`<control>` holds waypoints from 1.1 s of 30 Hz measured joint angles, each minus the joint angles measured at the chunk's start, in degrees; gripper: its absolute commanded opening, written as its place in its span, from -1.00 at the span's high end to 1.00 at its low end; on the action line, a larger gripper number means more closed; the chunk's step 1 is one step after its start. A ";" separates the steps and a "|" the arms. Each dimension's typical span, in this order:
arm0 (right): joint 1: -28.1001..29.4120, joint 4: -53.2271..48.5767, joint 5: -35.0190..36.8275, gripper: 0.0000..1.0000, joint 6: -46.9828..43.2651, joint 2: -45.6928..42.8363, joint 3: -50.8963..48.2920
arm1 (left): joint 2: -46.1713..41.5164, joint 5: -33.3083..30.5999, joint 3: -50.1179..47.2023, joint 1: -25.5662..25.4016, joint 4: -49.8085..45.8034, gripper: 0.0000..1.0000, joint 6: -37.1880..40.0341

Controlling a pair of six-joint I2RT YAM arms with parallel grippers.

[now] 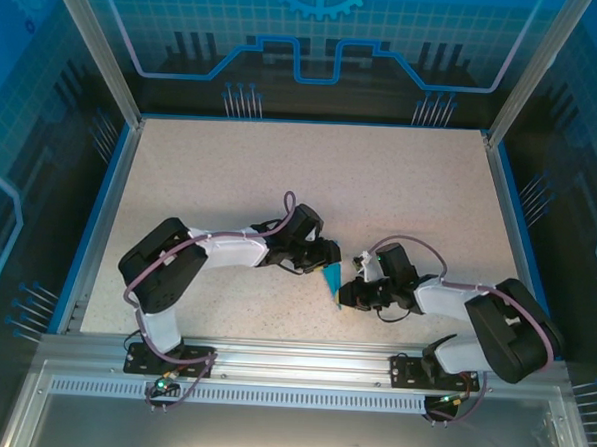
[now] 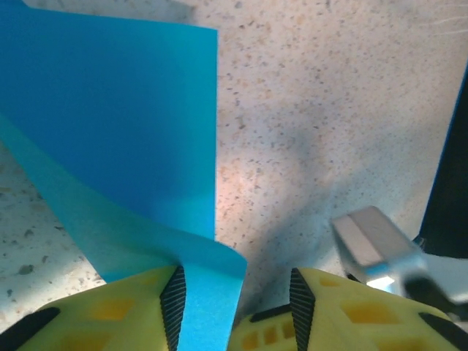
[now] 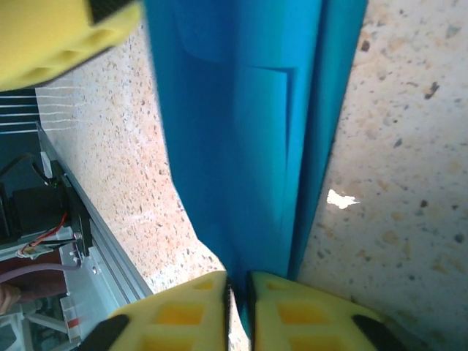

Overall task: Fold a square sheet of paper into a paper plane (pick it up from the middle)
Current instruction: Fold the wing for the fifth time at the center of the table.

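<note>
Though creased, slim blue paper plane (image 1: 332, 282) on speckled table (image 1: 380, 188).

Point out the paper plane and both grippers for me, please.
paper plane (image 3: 234, 110), right wrist view, its folded middle.
left gripper (image 2: 235, 284), left wrist view, between fingertips.
right gripper (image 3: 238, 281), right wrist view, between fingertips.

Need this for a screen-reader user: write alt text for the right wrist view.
Folded blue paper runs up the frame from the right hand, whose two yellow fingers are pinched on its lower end. Speckled table lies beneath, with another yellow finger at top left and a metal rail at lower left.
</note>
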 measured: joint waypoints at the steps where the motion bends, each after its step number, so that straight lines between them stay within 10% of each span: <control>1: 0.04 -0.70 0.17 0.50 -0.35 -0.81 0.20 | 0.37 0.00 0.02 0.00 -0.02 0.13 0.00; 15: 1.81 -7.13 7.10 -0.04 -4.28 -4.07 5.46 | 0.96 0.00 0.57 0.00 0.00 0.15 0.00; 33: 3.58 -8.26 14.10 0.25 -5.49 4.81 10.45 | 0.96 0.00 0.57 0.00 0.02 0.16 -0.02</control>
